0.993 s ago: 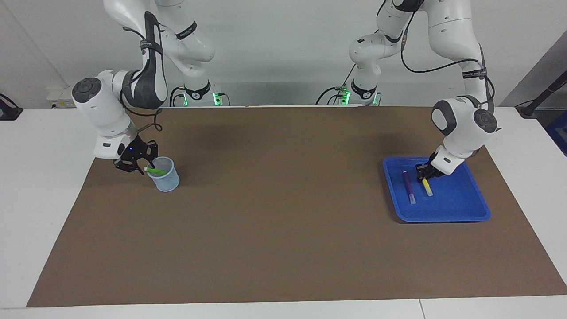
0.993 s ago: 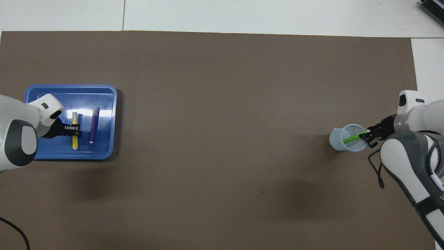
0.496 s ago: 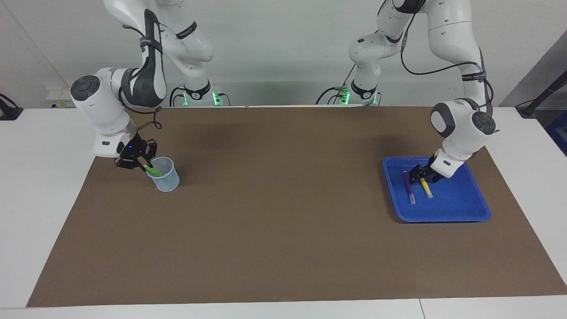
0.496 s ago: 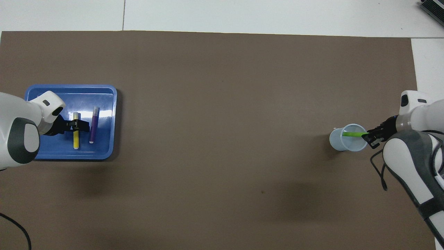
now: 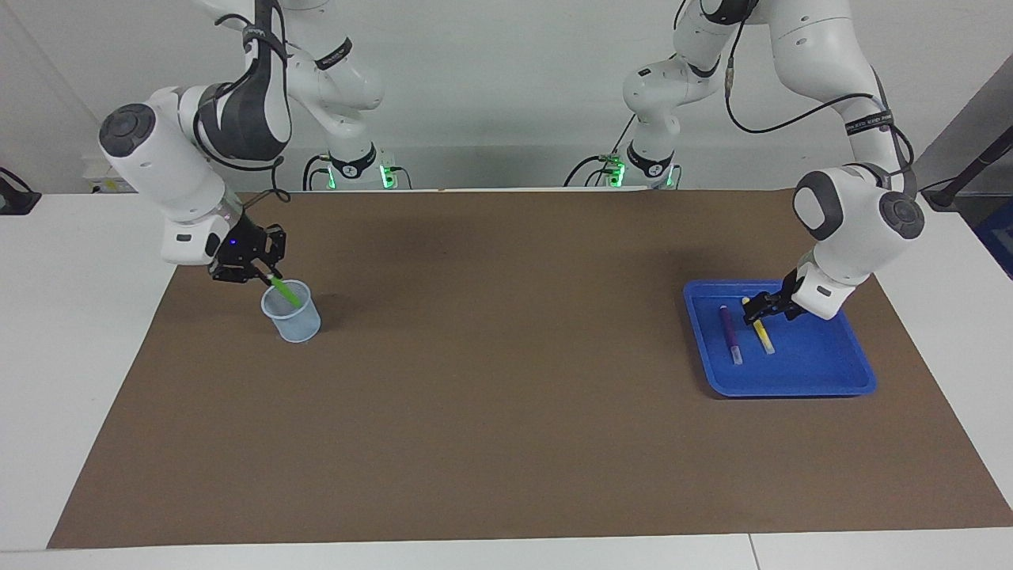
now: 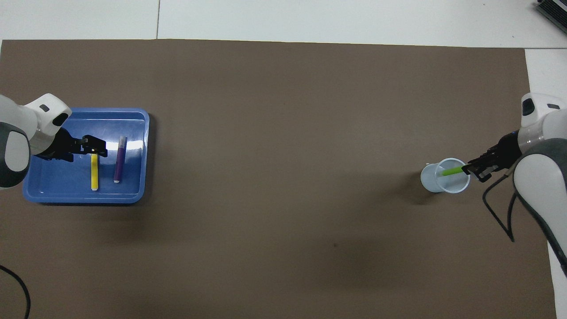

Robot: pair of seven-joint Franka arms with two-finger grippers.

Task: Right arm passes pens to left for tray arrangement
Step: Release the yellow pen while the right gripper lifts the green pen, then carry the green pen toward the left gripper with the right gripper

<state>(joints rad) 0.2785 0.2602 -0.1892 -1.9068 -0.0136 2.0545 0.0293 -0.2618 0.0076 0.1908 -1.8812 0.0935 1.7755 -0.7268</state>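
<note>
The blue tray (image 5: 819, 360) (image 6: 57, 184) sits toward the left arm's end of the table. A purple pen (image 5: 730, 332) (image 6: 119, 160) and a yellow pen (image 5: 764, 336) (image 6: 94, 173) lie side by side in it. My left gripper (image 5: 753, 310) (image 6: 95, 148) hangs open just over the yellow pen's end that lies farther from the robots, holding nothing. Toward the right arm's end, my right gripper (image 5: 267, 276) (image 6: 468, 169) is shut on the top of the green pen (image 5: 285, 292) (image 6: 451, 171). That pen slants down into a translucent cup (image 5: 293, 321) (image 6: 436, 181).
A brown mat (image 5: 506, 380) covers most of the table, with white tabletop around it. A black cable (image 6: 20, 292) loops in near the left arm.
The left gripper opened, left the yellow pen lying in the tray and lifted off it. The right gripper closed on the green pen and rose, tipping the pen more upright in the cup.
</note>
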